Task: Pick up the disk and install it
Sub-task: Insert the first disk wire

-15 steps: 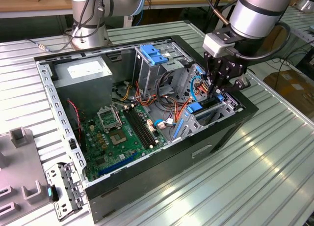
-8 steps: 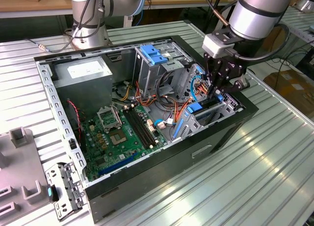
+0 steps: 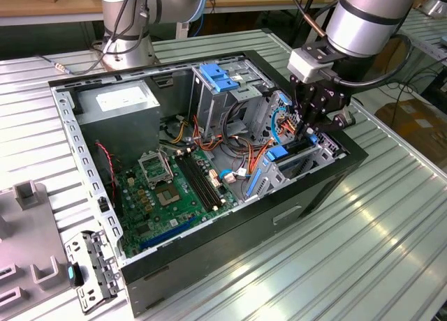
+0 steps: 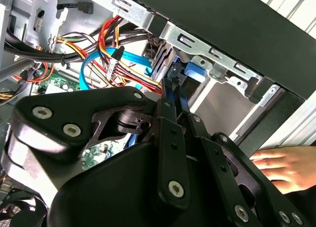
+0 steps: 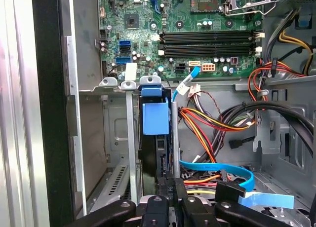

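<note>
Blue-railed disk (image 5: 157,138) stands on edge in drive bay at front corner of open computer case (image 3: 307,195), between bay's metal walls. My gripper (image 5: 170,195) reaches down into that bay from above, fingers (image 4: 170,103) pinching disk's edge, or so it seems; contact partly hidden. Green motherboard (image 3: 167,188) lies on case floor, red and orange cables (image 5: 207,123) just beside bay. Person's hand (image 4: 284,168) rests outside case wall.
</note>
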Robot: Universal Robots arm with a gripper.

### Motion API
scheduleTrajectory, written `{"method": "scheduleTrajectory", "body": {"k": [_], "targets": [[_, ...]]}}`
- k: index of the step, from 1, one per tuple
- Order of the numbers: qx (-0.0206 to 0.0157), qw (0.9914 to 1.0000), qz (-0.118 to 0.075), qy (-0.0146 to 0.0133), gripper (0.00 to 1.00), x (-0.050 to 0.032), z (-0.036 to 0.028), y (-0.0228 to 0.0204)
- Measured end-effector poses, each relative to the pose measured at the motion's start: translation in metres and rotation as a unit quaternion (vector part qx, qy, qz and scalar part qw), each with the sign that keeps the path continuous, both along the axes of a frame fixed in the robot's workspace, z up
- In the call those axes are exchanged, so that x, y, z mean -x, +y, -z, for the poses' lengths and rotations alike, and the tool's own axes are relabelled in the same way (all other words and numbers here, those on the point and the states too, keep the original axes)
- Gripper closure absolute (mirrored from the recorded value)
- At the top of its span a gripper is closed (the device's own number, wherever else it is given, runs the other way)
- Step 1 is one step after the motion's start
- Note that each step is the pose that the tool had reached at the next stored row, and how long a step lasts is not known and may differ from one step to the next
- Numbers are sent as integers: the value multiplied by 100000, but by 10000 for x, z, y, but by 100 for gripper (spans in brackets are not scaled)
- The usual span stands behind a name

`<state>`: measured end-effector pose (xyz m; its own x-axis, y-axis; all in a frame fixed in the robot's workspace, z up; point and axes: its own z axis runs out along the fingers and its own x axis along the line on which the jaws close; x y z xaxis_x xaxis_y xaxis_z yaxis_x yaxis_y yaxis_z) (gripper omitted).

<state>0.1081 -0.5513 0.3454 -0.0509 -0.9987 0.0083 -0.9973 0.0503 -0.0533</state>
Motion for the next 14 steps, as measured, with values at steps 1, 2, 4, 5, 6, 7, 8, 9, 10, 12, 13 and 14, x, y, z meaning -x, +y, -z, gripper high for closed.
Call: {"method": "scheduleTrajectory", "body": {"k": [1,2,4,5,6,7,8,9,10,12,13,14], "targets": [[7,100000,1,23,83,-1,-15,0],[-10,100000,1,78,83,-2,-24,0],[8,100000,38,187,83,-3,-26,-11],[4,100000,63,251,83,-3,-26,-18],[5,99999,79,360,83,-4,-26,-26],[-2,99999,85,503,83,-5,-25,-29],[-2,99998,100,651,83,-6,-25,-29],[0,99997,108,759,83,-9,-25,-29],[0,99996,112,872,83,-16,-24,-29],[6,99995,115,947,83,-40,-24,-30],[6,99995,112,952,83,-45,-24,-29],[4,99995,120,953,83,-45,-24,-29]]}}
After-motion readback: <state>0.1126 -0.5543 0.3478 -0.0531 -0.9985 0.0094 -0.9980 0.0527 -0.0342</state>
